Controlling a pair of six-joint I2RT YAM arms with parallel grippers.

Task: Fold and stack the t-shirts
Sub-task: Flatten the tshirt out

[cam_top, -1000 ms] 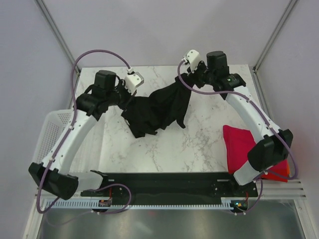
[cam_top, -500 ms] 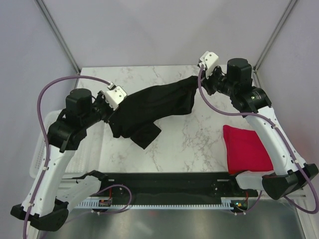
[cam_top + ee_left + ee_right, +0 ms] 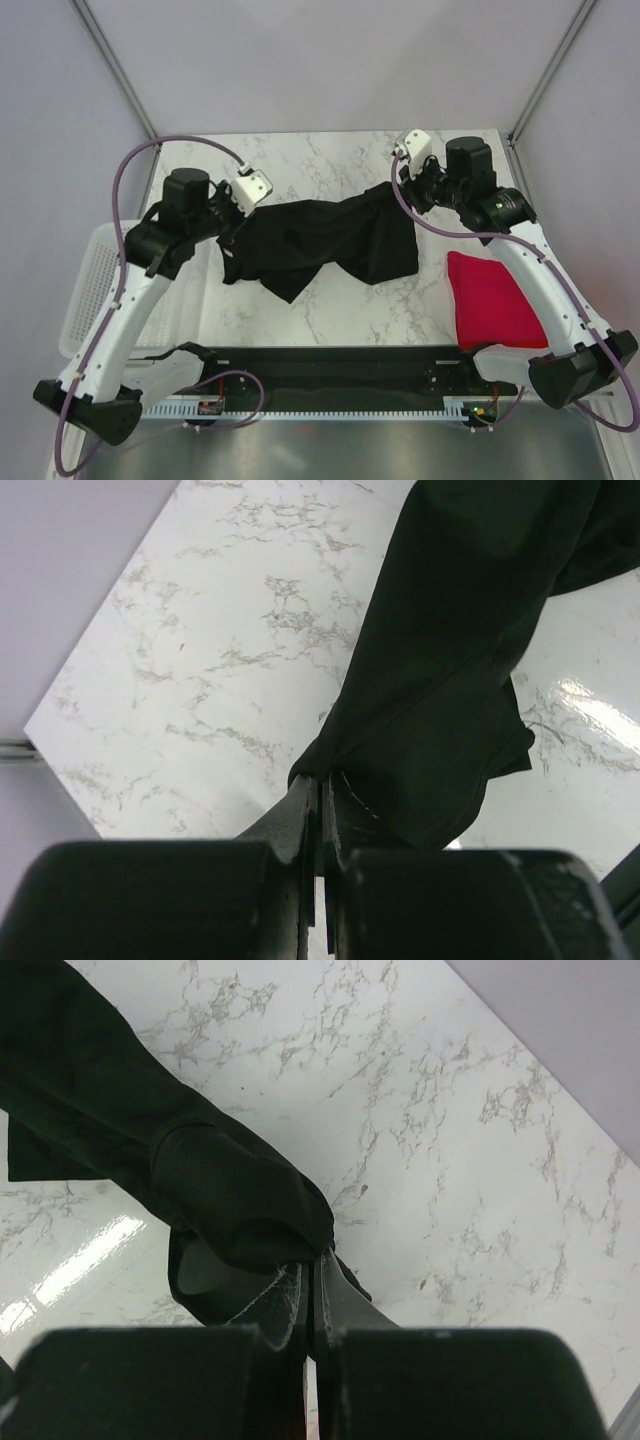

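A black t-shirt (image 3: pixel 320 240) hangs stretched between my two grippers over the middle of the marble table (image 3: pixel 330 310), its lower folds drooping down to the tabletop. My left gripper (image 3: pixel 232 218) is shut on the shirt's left end; the left wrist view shows the black cloth (image 3: pixel 450 670) pinched at the tips of that gripper (image 3: pixel 322 785). My right gripper (image 3: pixel 405 192) is shut on the right end, with bunched cloth (image 3: pixel 200 1180) at the tips of that gripper (image 3: pixel 312 1260). A folded magenta-red t-shirt (image 3: pixel 490 300) lies at the right of the table.
A white mesh basket (image 3: pixel 88 290) stands off the table's left edge, partly behind my left arm. A black rail (image 3: pixel 330 362) runs along the near edge. Metal frame posts (image 3: pixel 120 70) rise at the back corners.
Both grippers have come up a little and apart with the black shirt. The shirt, pulled taut half a second ago, now sags lower and wider.
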